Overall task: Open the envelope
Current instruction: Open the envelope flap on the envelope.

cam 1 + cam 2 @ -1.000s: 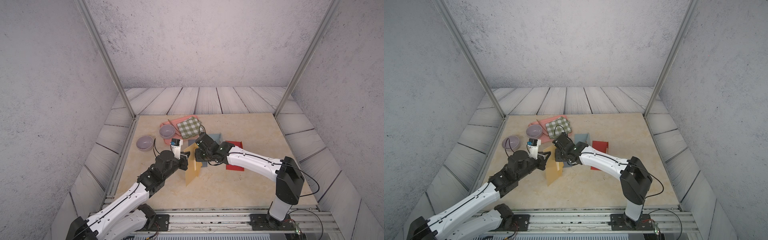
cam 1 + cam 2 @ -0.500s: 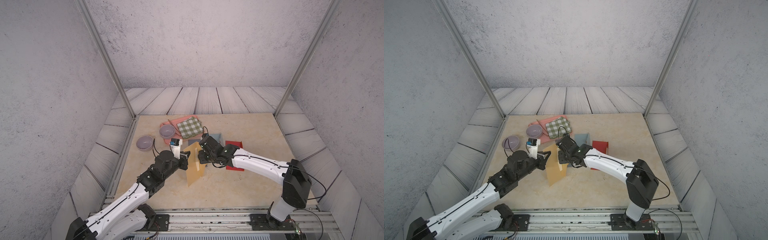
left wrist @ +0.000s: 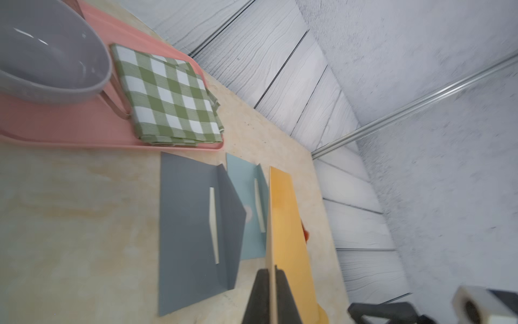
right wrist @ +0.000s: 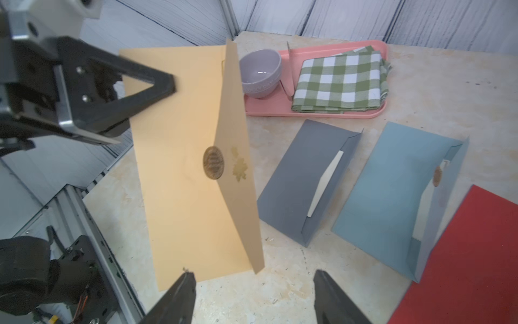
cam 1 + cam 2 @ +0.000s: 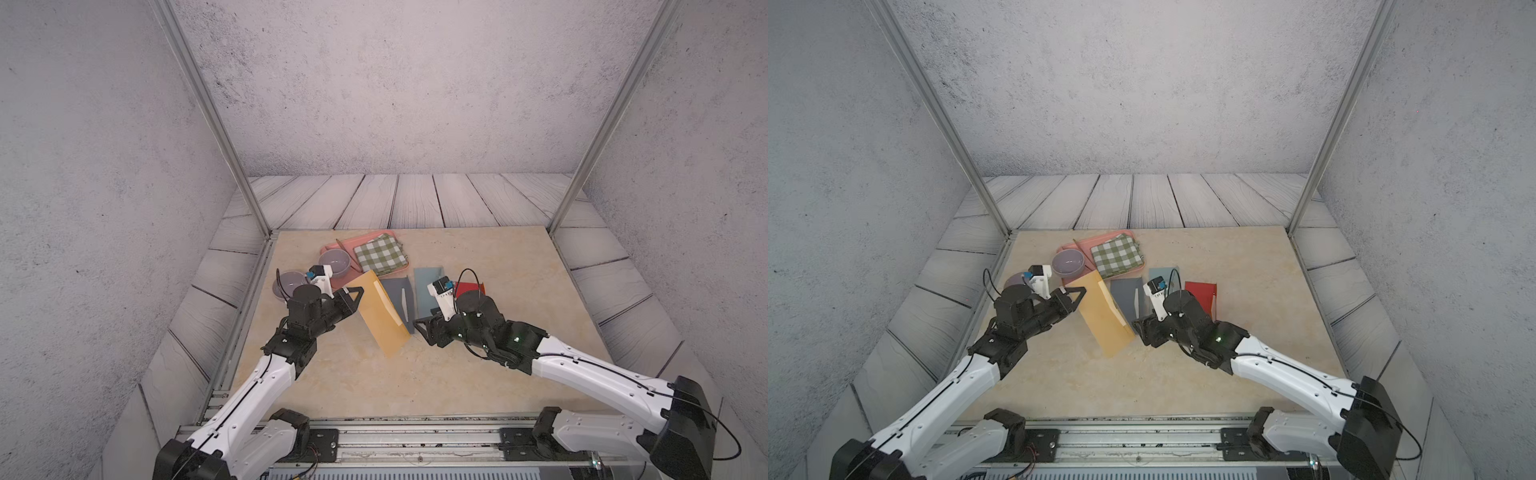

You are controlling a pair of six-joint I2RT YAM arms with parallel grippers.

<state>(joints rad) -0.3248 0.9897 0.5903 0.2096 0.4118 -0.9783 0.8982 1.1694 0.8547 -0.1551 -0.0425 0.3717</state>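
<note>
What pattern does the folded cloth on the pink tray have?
The cloth is green-and-white checked; the right wrist view shows it best.

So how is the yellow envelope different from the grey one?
The yellow envelope is held up on edge by the left gripper; the grey envelope lies flat on the table. The yellow one shows a round brown seal; the grey one shows a white paper strip peeking out instead. Both have their flaps lifted open.

Matt paper envelope (image 4: pixel 182 196), glossy grey bowl (image 4: pixel 260 73), woven checked cloth (image 4: pixel 339 81), smooth pink tray (image 4: pixel 269 106)
</note>
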